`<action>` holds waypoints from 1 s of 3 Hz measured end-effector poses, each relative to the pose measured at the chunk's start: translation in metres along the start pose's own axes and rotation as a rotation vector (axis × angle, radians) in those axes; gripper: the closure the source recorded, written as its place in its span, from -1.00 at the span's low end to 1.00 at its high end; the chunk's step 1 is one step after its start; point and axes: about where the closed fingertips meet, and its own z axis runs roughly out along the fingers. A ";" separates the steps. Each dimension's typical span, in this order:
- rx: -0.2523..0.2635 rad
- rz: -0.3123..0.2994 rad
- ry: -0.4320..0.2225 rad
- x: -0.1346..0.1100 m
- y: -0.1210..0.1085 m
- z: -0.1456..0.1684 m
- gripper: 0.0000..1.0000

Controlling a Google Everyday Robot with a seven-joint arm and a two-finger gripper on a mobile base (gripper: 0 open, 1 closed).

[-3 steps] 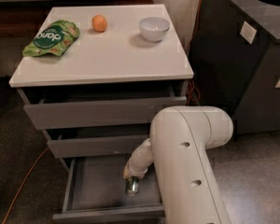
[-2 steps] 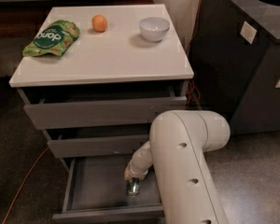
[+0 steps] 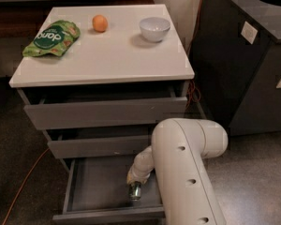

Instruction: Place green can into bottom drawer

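White cabinet top [image 3: 103,60] carried a green snack bag [image 3: 51,37], an orange [image 3: 99,23] and a white bowl [image 3: 154,28], all well apart. Against one second earlier, the arm's thick elbow [image 3: 196,139] had shifted slightly left and down, while the items on top were unchanged. The gripper [image 3: 134,183] was down inside the open bottom drawer [image 3: 93,186], toward its right side, with the green can [image 3: 135,192] directly at its tip, inside the drawer. Whether the gripper was clamped on the can or released could not be determined. Both upper drawers stood slightly ajar, and their contents could not be seen.
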 end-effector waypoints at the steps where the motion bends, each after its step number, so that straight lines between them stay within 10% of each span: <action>1: 0.003 0.016 -0.011 -0.004 0.004 0.008 0.08; 3: -0.013 0.037 -0.050 -0.012 0.012 0.020 -0.86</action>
